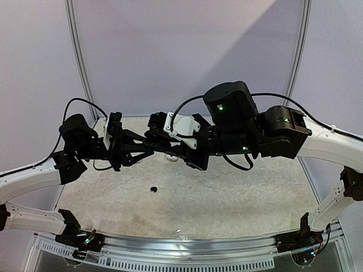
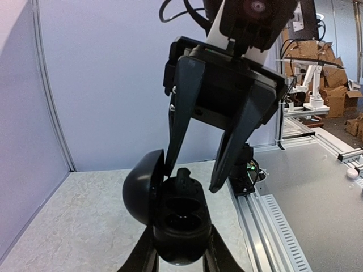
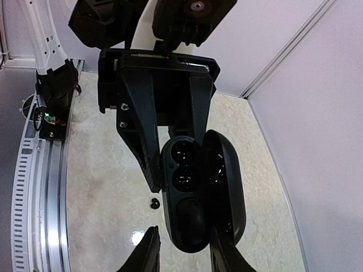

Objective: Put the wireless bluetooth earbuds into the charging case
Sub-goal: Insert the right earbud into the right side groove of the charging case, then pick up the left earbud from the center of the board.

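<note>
My left gripper [image 2: 180,258] is shut on the black charging case [image 2: 181,218], held above the table with its lid [image 2: 142,187] swung open. Two hollows of the case [image 3: 184,170] show bare. A black rounded earbud [image 2: 185,178] sits at the case's end that faces the right arm. My right gripper [image 3: 184,249] straddles that end, open, its fingers [image 2: 238,130] clear of the earbud on both sides. A second black earbud [image 1: 152,188] lies loose on the table below, also visible as a small black earbud [image 3: 153,203] in the right wrist view.
Both arms meet over the middle of the marbled table [image 1: 227,192]. A metal rail [image 1: 187,243] runs along the near edge. Pale walls [image 1: 187,51] close the back and sides. A small white speck [image 1: 168,159] lies under the arms.
</note>
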You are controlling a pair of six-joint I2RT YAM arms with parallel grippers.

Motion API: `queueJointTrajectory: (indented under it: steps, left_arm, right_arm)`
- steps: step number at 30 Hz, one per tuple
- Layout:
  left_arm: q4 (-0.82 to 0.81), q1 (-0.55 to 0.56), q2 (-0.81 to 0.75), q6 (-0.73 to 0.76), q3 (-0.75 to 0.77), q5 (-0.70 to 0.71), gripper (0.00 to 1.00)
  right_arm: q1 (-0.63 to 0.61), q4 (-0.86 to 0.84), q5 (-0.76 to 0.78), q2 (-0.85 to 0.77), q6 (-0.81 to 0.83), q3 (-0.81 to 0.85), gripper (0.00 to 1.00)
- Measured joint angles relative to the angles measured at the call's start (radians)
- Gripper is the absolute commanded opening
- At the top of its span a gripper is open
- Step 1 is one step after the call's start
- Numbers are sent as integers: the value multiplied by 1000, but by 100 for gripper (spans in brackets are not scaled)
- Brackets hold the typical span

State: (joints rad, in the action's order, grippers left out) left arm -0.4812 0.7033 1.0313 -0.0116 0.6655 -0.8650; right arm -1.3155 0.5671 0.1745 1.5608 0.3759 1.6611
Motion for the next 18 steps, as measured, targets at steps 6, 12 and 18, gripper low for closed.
queueJointTrajectory:
  steps: [6,12,18]
  left_arm:
    - [14,-6,-27,-28,-16,78,0]
    - [79,-20,-60,-80,-28,209,0]
    - [158,-72,-106,-153,-30,392,0]
  right_arm:
    - [0,-38,6,-16,-34,-11,50]
    - [7,-172,13,-114,-105,-73,64]
    - [140,-220,-17,-135,-322,-84,64]
